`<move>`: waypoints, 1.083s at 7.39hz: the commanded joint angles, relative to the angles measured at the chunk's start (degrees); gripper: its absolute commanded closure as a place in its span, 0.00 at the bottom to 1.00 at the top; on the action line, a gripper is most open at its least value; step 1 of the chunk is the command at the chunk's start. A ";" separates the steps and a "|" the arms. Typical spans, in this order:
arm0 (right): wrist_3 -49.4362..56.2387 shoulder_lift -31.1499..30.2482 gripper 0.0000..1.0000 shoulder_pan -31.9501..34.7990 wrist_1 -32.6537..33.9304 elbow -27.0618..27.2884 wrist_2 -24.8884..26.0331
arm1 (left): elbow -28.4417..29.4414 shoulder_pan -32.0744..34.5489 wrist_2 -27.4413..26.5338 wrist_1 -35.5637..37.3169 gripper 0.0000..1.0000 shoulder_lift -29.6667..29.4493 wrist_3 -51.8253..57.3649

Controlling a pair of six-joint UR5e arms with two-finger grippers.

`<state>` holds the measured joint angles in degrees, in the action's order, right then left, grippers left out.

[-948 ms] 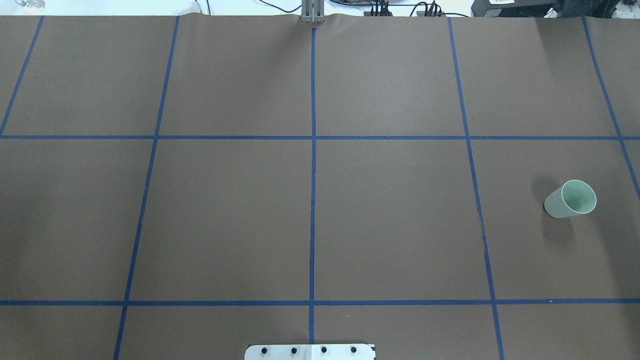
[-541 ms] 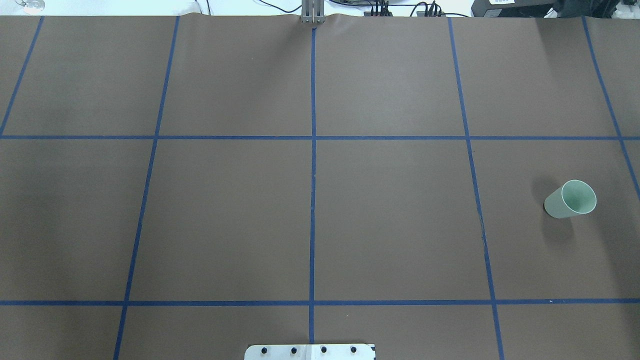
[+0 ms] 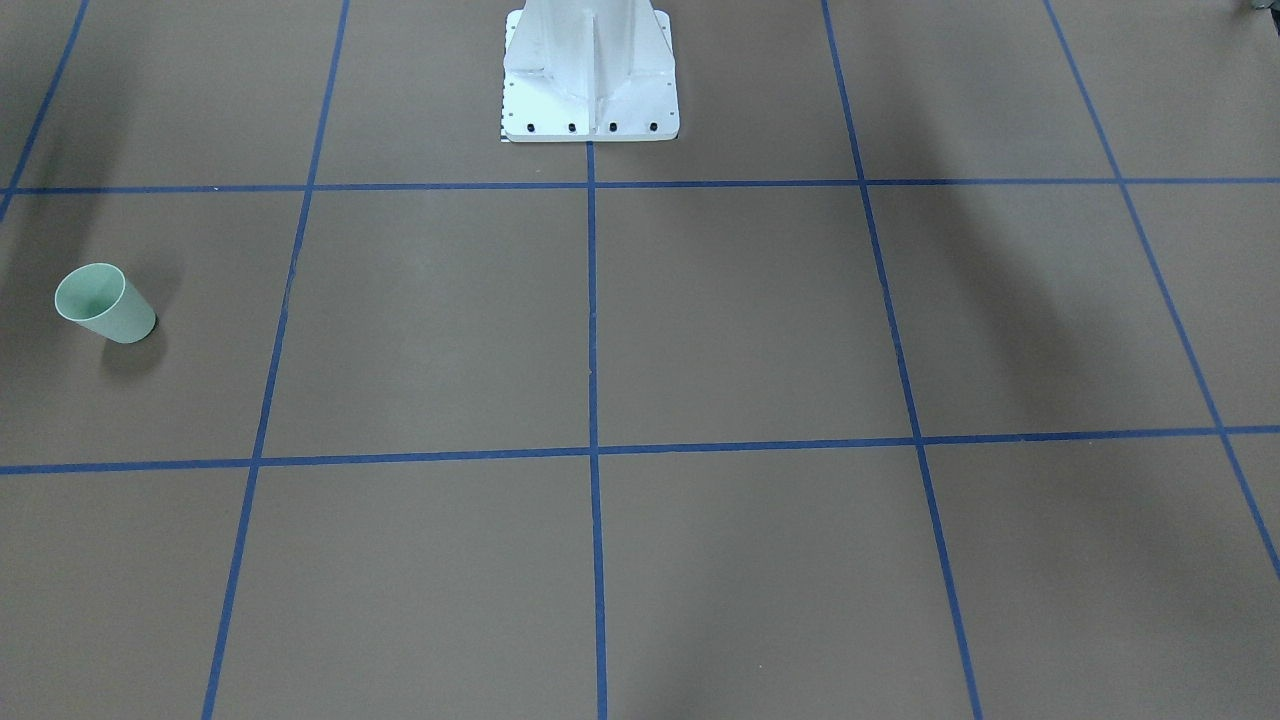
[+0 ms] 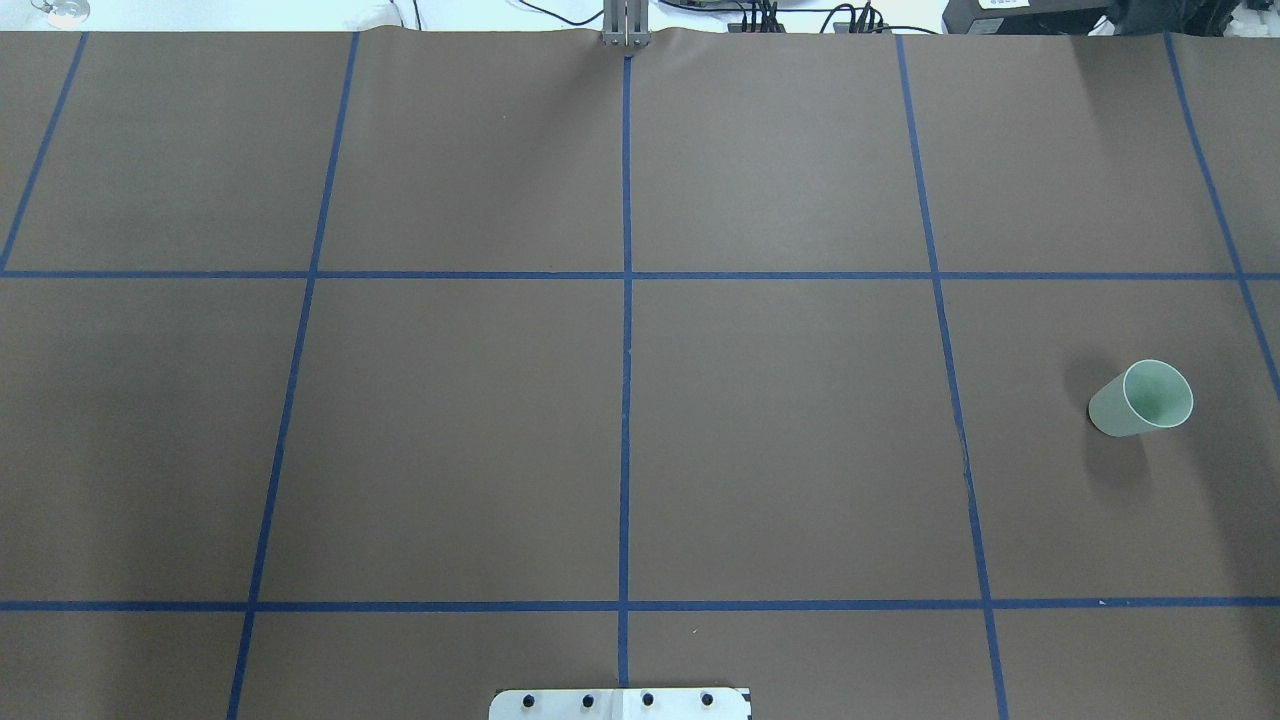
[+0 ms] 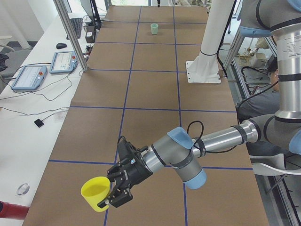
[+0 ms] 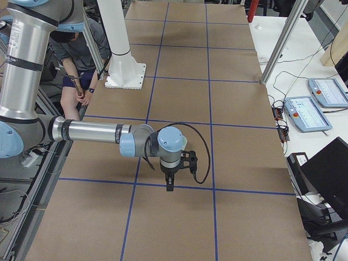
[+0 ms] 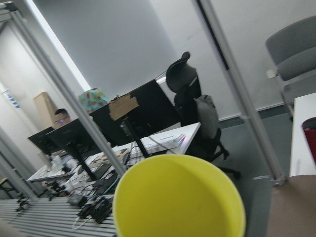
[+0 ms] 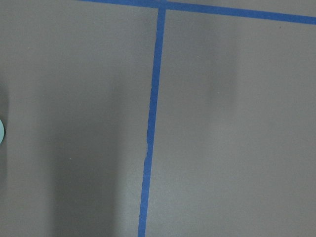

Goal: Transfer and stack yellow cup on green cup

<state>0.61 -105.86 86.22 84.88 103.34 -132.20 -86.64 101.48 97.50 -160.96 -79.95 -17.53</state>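
The yellow cup [image 5: 95, 193] hangs tilted in the air at the table's left end, at the tip of my left gripper [image 5: 112, 197]. It fills the bottom of the left wrist view [image 7: 180, 197]. Only the exterior left view shows this gripper, and it is closed on the cup. The green cup [image 4: 1140, 400] stands upright at the far right of the table, also in the front-facing view [image 3: 103, 303] and the exterior left view [image 5: 154, 28]. My right gripper [image 6: 169, 187] points down over bare table. It is open.
The robot's white pedestal [image 3: 590, 70] stands at the table's near-middle edge. A blue tape grid [image 4: 625, 400] covers the brown table. Tablets [image 5: 28, 77] and cables lie on a side bench by a metal post [image 5: 70, 33]. A person [image 6: 76, 54] sits behind the robot.
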 commanded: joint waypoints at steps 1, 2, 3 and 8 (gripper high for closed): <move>0.00 0.30 0.01 0.00 -0.15 0.28 0.01 | -3.08 0.03 15.57 -2.42 1.00 -4.50 -0.14; -0.08 0.74 0.01 0.00 -0.24 0.37 -0.16 | -4.75 -0.14 20.66 -2.42 1.00 -6.34 -0.23; -0.17 1.52 0.01 0.00 -0.32 0.63 -0.25 | -4.94 -0.49 26.63 -2.42 1.00 -8.45 -0.05; -2.87 11.90 0.01 0.00 -4.46 0.28 -3.04 | -5.12 -16.09 42.42 -2.42 1.00 -19.52 -0.05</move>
<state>-0.20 -95.19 86.22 80.78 103.69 -133.19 -91.69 91.08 139.36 -163.34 -96.97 -17.58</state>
